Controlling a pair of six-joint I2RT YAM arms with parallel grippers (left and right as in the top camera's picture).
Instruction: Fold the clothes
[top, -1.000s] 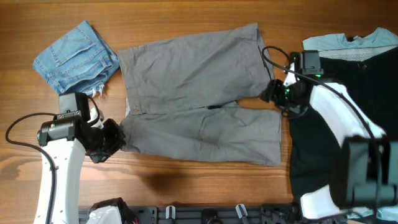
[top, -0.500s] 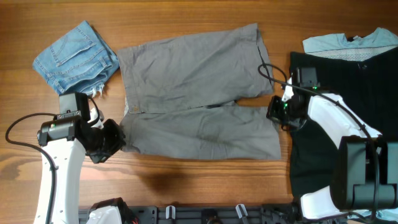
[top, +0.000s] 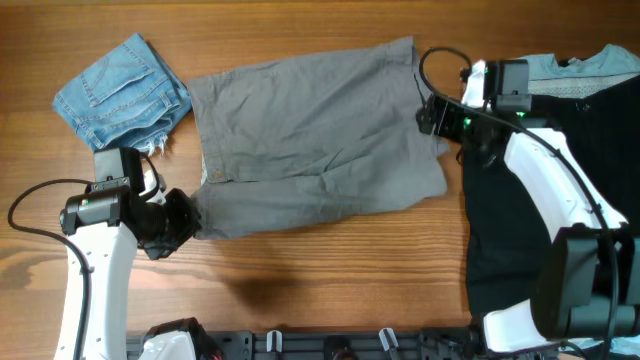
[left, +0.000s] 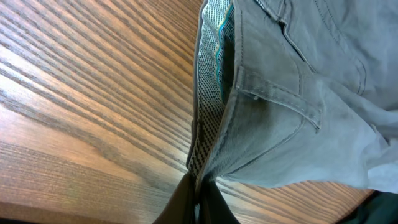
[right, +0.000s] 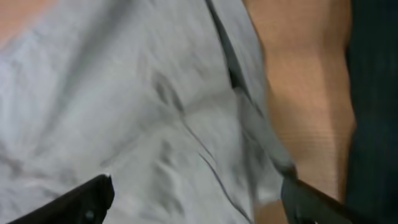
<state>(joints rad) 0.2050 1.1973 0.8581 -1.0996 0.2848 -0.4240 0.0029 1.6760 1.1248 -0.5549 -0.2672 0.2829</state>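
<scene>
The grey shorts (top: 310, 140) are lying partly on the wooden table (top: 330, 290), roughly at its middle, spread so that both legs are showing. Their long axis is running across the table from the robot's left to its right. The waistband end is pointing toward the left arm and the leg hems toward the right arm, and the hem end is sitting slightly higher in the overhead view than the waistband end. The left gripper (top: 185, 222) is holding up the near corner of the waistband, its jaws pressed together on the fabric edge. In the left wrist view this gripper (left: 196, 200) is pinching the waistband where it is turning open, showing a checked lining with a teal stripe and a belt loop beside it. The right gripper (top: 432, 112) is hovering at the middle of the hem end with its jaws standing wide apart. In the blurred right wrist view this gripper (right: 199, 204) is straddling rumpled grey cloth, and it is not possible to tell whether it is touching the cloth. A strip of table and a black garment (top: 590, 120) are showing just to its right. A pair of small denim shorts (top: 120, 90) is lying near the waistband's far corner, and a pale blue garment (top: 580, 65) is lying at the black garment's far edge.
</scene>
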